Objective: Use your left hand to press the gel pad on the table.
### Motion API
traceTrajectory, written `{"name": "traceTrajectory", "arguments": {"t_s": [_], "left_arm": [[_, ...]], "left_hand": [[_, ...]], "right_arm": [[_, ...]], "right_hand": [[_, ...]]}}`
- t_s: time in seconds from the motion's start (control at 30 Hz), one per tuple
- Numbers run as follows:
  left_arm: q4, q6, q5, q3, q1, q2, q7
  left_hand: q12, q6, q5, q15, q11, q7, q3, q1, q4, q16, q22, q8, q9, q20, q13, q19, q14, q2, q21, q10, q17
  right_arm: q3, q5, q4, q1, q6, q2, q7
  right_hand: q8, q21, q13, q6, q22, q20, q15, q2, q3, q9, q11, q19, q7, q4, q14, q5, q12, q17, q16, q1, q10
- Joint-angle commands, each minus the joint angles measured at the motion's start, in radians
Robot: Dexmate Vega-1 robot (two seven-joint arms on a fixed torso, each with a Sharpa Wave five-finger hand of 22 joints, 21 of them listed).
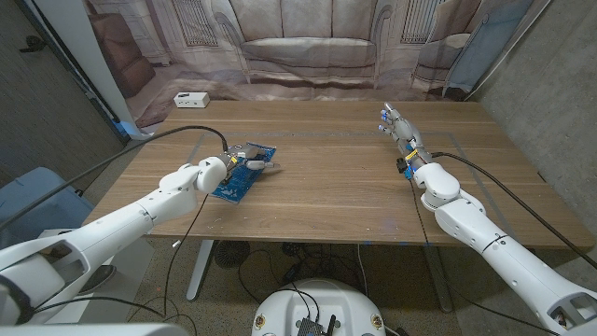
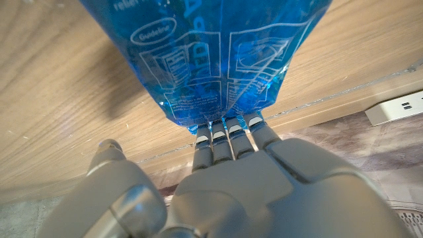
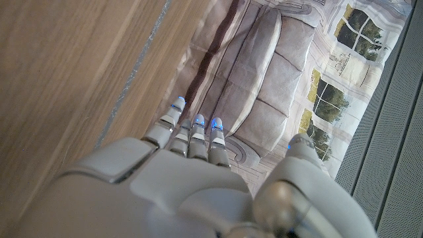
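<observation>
A blue gel pad (image 1: 235, 187) with white printing lies on the wooden table (image 1: 336, 177), left of the middle. My left hand (image 1: 233, 161) is over the pad's middle, and part of the pad is hidden under it. In the left wrist view the fingers (image 2: 228, 132) of my left hand (image 2: 231, 178) bend down and their tips touch the gel pad (image 2: 218, 53) at its edge, with the thumb off to the side on the wood. My right hand (image 1: 399, 131) stands at the far right of the table, fingers stretched out and holding nothing; the right wrist view shows the palm side of this right hand (image 3: 192, 178).
A white power strip (image 1: 191, 99) lies at the table's far left corner, also in the left wrist view (image 2: 395, 109). Black cables run along both arms. A backdrop printed with a sofa (image 1: 308, 47) hangs behind the table. A blue seat (image 1: 28, 196) stands at the left.
</observation>
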State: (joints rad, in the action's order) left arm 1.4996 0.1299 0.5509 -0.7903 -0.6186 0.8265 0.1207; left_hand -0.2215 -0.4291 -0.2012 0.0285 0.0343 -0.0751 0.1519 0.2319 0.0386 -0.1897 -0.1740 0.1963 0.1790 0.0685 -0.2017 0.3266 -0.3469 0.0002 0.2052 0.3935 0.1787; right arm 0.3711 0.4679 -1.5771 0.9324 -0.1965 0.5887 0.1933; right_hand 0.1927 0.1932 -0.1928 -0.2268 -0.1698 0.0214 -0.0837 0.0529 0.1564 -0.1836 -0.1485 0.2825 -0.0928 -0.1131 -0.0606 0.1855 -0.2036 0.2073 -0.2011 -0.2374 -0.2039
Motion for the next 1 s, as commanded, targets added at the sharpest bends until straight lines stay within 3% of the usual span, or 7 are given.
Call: {"name": "traceTrajectory", "arguments": {"t_s": [0.03,0.4,1.0], "left_arm": [[-0.005,0.043,0.022,-0.033,0.013,-0.008,0.062],[-0.005,0.049,0.02,-0.036,0.011,-0.009,0.055],[0.046,0.045,0.017,0.005,-0.023,0.013,-0.036]], "left_hand": [[-0.005,-0.015,-0.005,-0.002,0.0,-0.004,0.002,0.003,0.004,-0.009,-0.005,0.008,0.005,-0.003,-0.003,0.01,-0.013,0.012,0.007,0.009,0.002],[-0.005,-0.018,-0.005,-0.001,-0.005,-0.005,0.002,0.004,0.005,-0.007,-0.005,0.006,0.005,-0.002,-0.003,0.012,-0.014,0.015,0.006,0.011,0.002],[-0.008,-0.037,-0.004,-0.004,-0.006,0.001,0.003,0.007,0.007,-0.009,-0.005,0.009,0.005,-0.002,-0.003,0.026,-0.03,0.021,0.007,0.027,0.002]], "right_arm": [[0.0,0.001,-0.001,-0.003,0.002,0.002,-0.003],[0.001,0.0,0.003,-0.003,-0.002,0.003,-0.007],[0.001,-0.001,0.003,-0.002,-0.008,0.003,-0.007]], "right_hand": [[0.004,0.002,-0.005,-0.007,-0.003,0.003,-0.002,0.004,0.0,-0.003,-0.002,0.005,-0.005,-0.007,-0.008,0.001,-0.002,0.001,-0.007,-0.007,-0.006],[0.004,0.002,-0.005,-0.008,-0.004,0.003,-0.002,0.005,0.0,-0.003,0.0,0.005,-0.005,-0.007,-0.008,0.001,-0.002,0.002,-0.007,-0.008,-0.006],[0.004,0.002,-0.005,-0.009,-0.004,0.004,-0.002,0.006,-0.001,-0.003,-0.001,0.005,-0.005,-0.007,-0.008,0.0,-0.002,0.002,-0.007,-0.008,-0.007]]}}
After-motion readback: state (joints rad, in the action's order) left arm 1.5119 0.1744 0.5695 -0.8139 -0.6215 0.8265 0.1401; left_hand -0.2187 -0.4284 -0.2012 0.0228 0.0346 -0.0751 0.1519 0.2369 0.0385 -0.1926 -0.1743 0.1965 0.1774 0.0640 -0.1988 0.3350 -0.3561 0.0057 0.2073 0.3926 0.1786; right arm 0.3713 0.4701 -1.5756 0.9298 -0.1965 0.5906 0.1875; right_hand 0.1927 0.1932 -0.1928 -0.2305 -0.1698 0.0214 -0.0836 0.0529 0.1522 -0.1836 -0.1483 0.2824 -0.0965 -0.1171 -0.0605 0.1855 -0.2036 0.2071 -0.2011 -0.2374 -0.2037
